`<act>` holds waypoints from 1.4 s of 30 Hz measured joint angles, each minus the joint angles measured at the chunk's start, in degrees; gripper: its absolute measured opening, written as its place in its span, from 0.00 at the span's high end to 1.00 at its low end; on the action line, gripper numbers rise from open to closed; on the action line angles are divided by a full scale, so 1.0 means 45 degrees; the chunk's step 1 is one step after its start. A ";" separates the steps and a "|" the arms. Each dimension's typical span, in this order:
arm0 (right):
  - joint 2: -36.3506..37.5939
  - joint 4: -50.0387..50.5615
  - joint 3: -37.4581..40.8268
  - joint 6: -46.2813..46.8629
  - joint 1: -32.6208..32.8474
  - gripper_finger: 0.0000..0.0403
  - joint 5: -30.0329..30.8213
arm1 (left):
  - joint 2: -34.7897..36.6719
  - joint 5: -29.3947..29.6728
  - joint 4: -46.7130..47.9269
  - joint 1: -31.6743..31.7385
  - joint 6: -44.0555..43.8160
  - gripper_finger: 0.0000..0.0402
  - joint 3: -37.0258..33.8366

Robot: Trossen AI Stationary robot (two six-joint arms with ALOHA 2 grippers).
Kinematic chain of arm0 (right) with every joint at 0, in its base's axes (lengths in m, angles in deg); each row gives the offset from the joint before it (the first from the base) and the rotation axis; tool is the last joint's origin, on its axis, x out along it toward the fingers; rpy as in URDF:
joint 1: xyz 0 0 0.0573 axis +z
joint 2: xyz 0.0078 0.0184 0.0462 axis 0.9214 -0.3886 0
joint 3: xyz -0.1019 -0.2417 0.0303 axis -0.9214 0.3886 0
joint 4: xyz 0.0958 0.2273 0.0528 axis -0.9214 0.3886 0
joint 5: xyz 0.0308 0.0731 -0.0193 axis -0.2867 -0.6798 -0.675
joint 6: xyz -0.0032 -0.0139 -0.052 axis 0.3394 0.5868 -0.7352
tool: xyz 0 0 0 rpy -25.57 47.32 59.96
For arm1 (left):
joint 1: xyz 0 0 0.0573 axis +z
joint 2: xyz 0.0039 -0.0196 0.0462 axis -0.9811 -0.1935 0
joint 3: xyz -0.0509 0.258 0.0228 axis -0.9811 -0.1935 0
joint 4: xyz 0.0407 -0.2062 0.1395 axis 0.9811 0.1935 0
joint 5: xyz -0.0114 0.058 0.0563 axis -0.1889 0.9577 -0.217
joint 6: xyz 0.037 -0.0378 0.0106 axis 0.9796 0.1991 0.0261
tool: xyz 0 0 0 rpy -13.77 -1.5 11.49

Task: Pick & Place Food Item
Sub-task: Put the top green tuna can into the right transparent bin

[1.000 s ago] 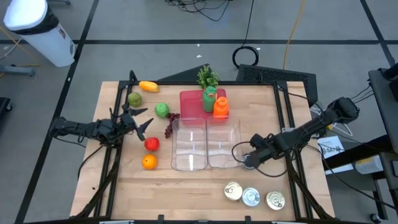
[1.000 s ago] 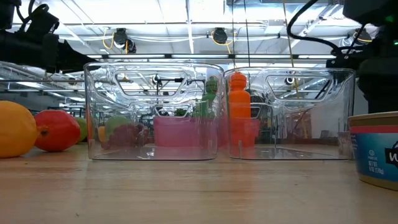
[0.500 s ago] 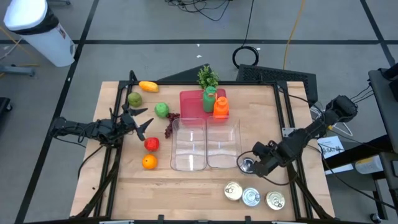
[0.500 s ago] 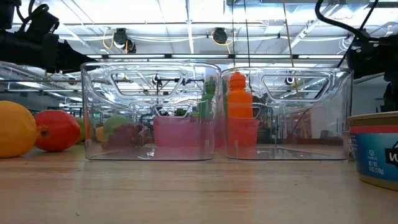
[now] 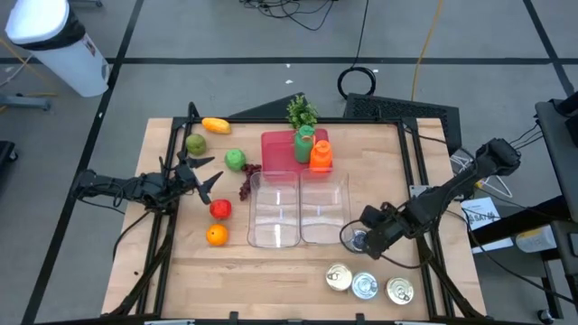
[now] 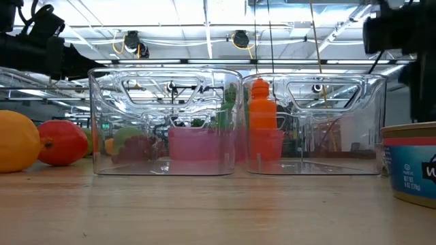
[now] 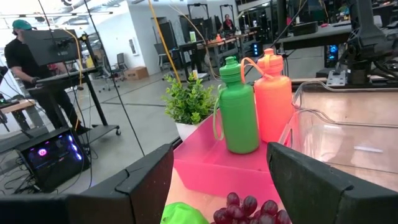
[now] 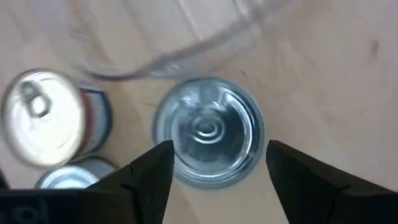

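Wooden table (image 5: 271, 271), two clear bins (image 5: 298, 209) mid-frame. Right gripper (image 5: 359, 240) wide, over lone can (image 8: 209, 131), lower right by bins. Best: center over can, drop straight, squeeze gently. Left gripper (image 5: 206, 176) wide, waits at left.

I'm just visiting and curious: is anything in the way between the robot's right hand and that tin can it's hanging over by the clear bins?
Nothing visible is. The right hand hangs open directly above the can, its fingers either side with only air between. The clear bin sits beside the can, not over it; the other cans stand apart.
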 joint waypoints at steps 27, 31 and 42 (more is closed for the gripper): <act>-0.1927 -1.0731 -0.3029 -1.5964 0.4470 0.32 0.7890 | 0.0000 0.0005 -0.0006 0.0001 0.0000 0.32 0.0000; -0.2772 -0.3248 -0.5796 -1.2466 0.4377 0.21 1.0072 | 0.0000 0.0005 -0.0010 0.0005 0.0000 0.32 0.0000; -0.3407 0.7722 -0.5388 -0.4007 0.0508 0.16 0.3065 | 0.0000 0.0000 -0.0005 0.0005 0.0000 0.32 0.0000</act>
